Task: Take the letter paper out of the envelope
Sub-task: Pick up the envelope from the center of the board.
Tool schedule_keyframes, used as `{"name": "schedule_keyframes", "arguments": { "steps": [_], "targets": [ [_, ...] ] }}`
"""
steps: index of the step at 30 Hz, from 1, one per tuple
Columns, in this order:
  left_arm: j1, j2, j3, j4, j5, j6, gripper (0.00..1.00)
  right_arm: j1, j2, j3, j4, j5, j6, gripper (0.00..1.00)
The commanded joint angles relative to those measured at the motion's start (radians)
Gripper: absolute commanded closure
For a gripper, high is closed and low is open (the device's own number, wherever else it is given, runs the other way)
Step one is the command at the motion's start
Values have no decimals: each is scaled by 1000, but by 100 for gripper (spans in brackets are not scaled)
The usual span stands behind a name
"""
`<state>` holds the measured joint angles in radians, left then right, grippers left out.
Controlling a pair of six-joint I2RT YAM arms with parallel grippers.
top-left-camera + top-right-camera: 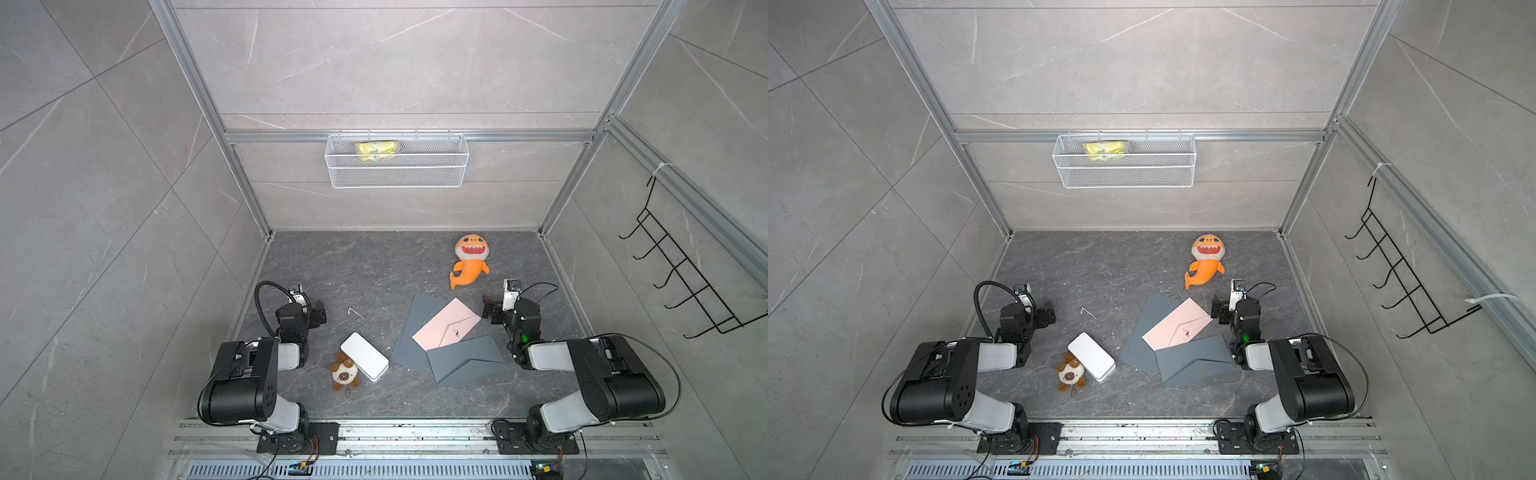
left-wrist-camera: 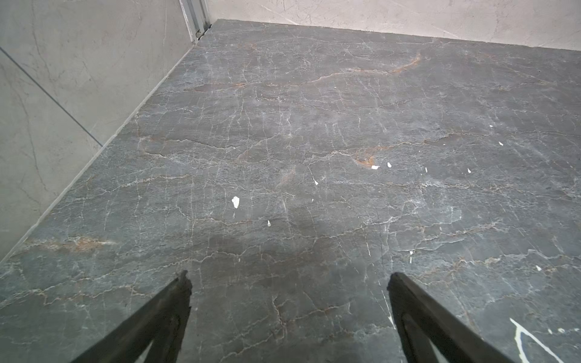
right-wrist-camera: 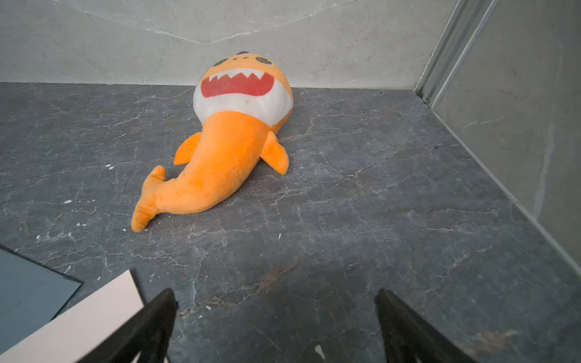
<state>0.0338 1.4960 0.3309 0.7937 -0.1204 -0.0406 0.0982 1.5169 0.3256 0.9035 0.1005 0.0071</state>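
Your left arm (image 1: 241, 374) and right arm (image 1: 615, 374) match: boxy black joint housings, light-grey link shells; each bolted on a black base plate (image 1: 328, 436) on the aluminium rail (image 1: 415, 434), red-black wires trailing off it; left carries a ribbed black hose (image 1: 259, 307) far from the rail, right has thin black cables and a green LED (image 1: 525, 337); silver-white wrist camera (image 1: 510, 291) on each; fingers (image 2: 169, 311) black, tapered, tips scuffed.
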Motion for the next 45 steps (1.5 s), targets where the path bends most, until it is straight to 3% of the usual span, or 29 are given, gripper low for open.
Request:
{"name": "schedule_keyframes", "arguments": {
  "steps": [1,20,22,24,29,33,34,37,40,45],
  "targets": [
    [6,4,29,53,12,25,0,8,12,21,25,2,-7,1],
    [4,-17,40,40,-2,30,0,13,4,26,17,30,-5,1],
    [-9,-94,115,-154,-29,33,0,19,-58,53,-71,118,16,1],
    [-30,-152,207,-341,-113,19,0,24,-134,151,-308,169,30,1],
    [-126,-235,350,-380,-238,77,0,76,-240,385,-559,226,16,1],
    [-262,-271,545,-425,-399,198,0,138,-296,728,-847,232,61,1],
    [-286,-272,618,-476,-450,158,0,137,-289,840,-956,202,141,1],
    [-282,-265,896,-1078,-550,-342,0,131,-212,1095,-1386,225,482,0],
    [-188,-251,925,-1106,-197,-447,0,119,-205,1128,-1398,-51,437,0],
    [-189,-206,977,-1241,24,-520,0,208,-87,1362,-1905,98,568,3]
  ]
}}
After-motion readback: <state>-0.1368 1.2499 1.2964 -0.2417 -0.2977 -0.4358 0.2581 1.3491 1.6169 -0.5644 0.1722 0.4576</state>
